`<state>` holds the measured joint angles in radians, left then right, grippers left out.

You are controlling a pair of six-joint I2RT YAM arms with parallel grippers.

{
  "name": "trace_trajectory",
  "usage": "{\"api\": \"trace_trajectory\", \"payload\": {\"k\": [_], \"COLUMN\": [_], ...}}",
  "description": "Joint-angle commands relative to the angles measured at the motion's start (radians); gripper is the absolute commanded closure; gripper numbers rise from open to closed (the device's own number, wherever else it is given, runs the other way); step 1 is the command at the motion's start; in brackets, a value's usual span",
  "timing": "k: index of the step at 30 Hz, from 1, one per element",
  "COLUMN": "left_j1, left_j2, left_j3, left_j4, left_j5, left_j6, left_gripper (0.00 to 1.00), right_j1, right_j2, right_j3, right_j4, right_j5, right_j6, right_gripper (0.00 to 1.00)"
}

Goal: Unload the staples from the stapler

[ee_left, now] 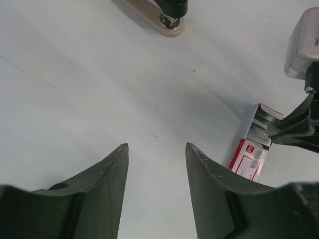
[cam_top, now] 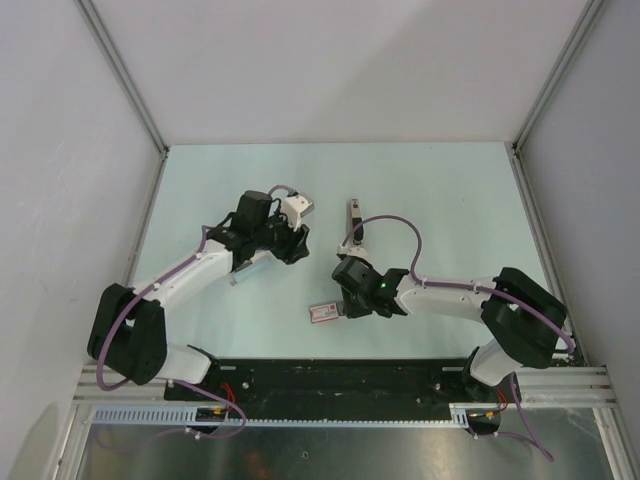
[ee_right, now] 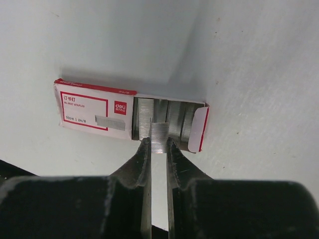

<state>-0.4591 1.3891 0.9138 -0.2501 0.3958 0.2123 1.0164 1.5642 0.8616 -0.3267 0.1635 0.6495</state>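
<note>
Small, narrow stapler [cam_top: 353, 218] on the pale table [cam_top: 450, 200], near its middle, long axis pointing away from the arms. Lies just beyond the right gripper [ee_right: 158, 143] and is touched by neither gripper. Looks pale with a dark part at one end from above. Shows only one end in the left wrist view: a pale beige base with a rounded tip, a black upper part over it, and a shiny metal rivet where the two meet. Cannot tell from these views whether it is open or shut, nor whether it is loaded.

Right gripper low over a red-and-white staple box [ee_right: 92, 107], almost closed. Pinches a short strip of staples [ee_right: 159, 134] at the fingertips, right at the open end of the box, above more silver strips inside. Box flat on the table, end flap turned out, nearer the arms and well apart from the stapler.

Left gripper [ee_left: 157, 147] about half open, nothing between the dark fingers, only bare table under them. Faces toward the stapler, with the box off to its right.
</note>
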Motion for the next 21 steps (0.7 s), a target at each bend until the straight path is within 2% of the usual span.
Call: {"api": "trace_trajectory", "payload": {"k": [1, 13, 21], "left_j1": [-0.009, -0.017, -0.022], "left_j2": [-0.04, -0.037, -0.038], "left_j3": [0.0, 0.0, -0.003], "left_j4": [0.014, 0.016, 0.014], "left_j5": [0.014, 0.018, 0.012], "left_j6": [0.06, 0.066, 0.071], "left_gripper": [0.45, 0.45, 0.45], "right_j1": [-0.004, -0.004, -0.009], "right_j2": [0.012, 0.026, 0.018], "right_j3": [0.04, 0.041, 0.04], "right_j4": [-0.001, 0.014, 0.007], "right_j5": [0.0, -0.012, -0.007], "right_j6": [-0.017, -0.016, -0.017], "right_gripper": [1.0, 0.97, 0.83]}}
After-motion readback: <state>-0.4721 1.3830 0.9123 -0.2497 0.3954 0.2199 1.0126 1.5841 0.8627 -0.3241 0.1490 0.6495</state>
